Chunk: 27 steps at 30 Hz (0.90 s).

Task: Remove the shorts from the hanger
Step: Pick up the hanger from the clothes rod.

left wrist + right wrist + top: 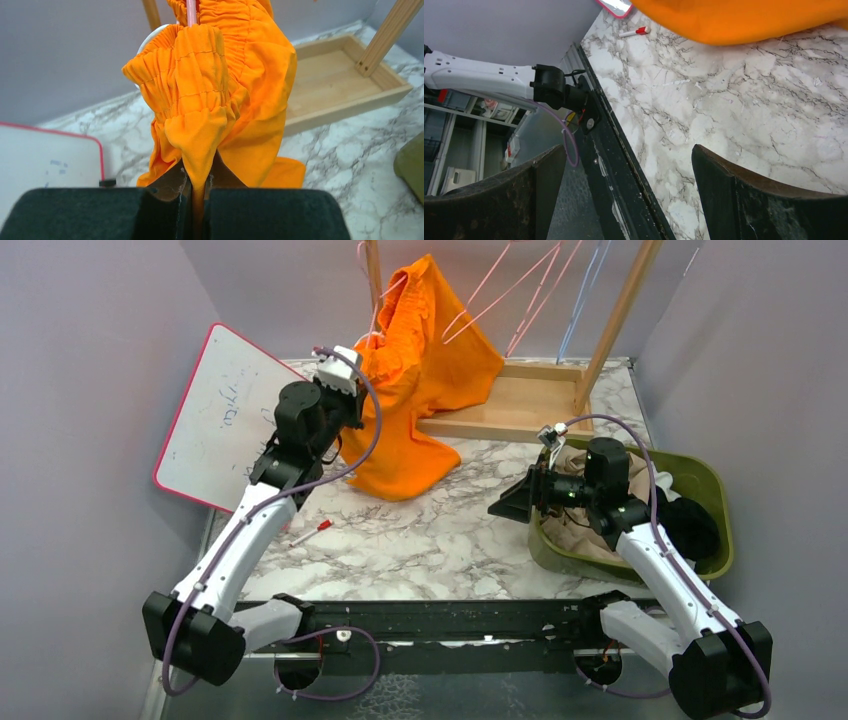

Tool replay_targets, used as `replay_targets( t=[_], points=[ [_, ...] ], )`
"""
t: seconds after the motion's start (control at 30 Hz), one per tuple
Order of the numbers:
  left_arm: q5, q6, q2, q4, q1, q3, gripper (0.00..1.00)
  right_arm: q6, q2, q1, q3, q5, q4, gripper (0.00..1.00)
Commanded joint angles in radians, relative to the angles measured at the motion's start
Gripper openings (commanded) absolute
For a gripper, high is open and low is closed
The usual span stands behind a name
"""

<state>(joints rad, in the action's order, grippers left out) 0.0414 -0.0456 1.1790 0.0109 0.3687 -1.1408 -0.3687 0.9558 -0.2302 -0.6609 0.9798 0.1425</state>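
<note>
Bright orange shorts (425,360) hang from my left gripper, off the wooden rack, with a pink hanger (500,290) still in them, their lower leg spilling onto the marble table. My left gripper (345,375) is at their left side and is shut on the shorts. In the left wrist view a fold of the gathered waistband (200,100) runs down between the closed fingers of that gripper (199,172), and the pink hanger (191,10) shows above. My right gripper (510,502) hovers open over the table beside the green bin. In the right wrist view this gripper (626,150) holds nothing, and the shorts' orange edge (744,20) lies ahead.
A green bin (715,490) at the right holds tan cloth (575,530) and black cloth (690,530). The rack's wooden base tray (520,400) stands at the back. A whiteboard (225,415) leans at the left, with a red marker (312,531) on the table.
</note>
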Motion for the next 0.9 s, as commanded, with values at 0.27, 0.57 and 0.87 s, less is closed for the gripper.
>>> replay_targets(
  t=[0.27, 0.57, 0.87],
  points=[
    [0.094, 0.150, -0.340, 0.155, 0.003, 0.354, 0.00, 0.003, 0.008, -0.003, -0.011, -0.125, 0.052, 0.97],
    [0.332, 0.181, -0.588, 0.265, 0.003, 0.501, 0.00, -0.019, -0.013, -0.004, 0.007, -0.132, 0.001, 0.97],
    [0.484, 0.188, -0.721, 0.249, 0.010, 0.544, 0.00, -0.059, -0.047, -0.003, 0.004, -0.088, -0.089, 0.95]
  ],
)
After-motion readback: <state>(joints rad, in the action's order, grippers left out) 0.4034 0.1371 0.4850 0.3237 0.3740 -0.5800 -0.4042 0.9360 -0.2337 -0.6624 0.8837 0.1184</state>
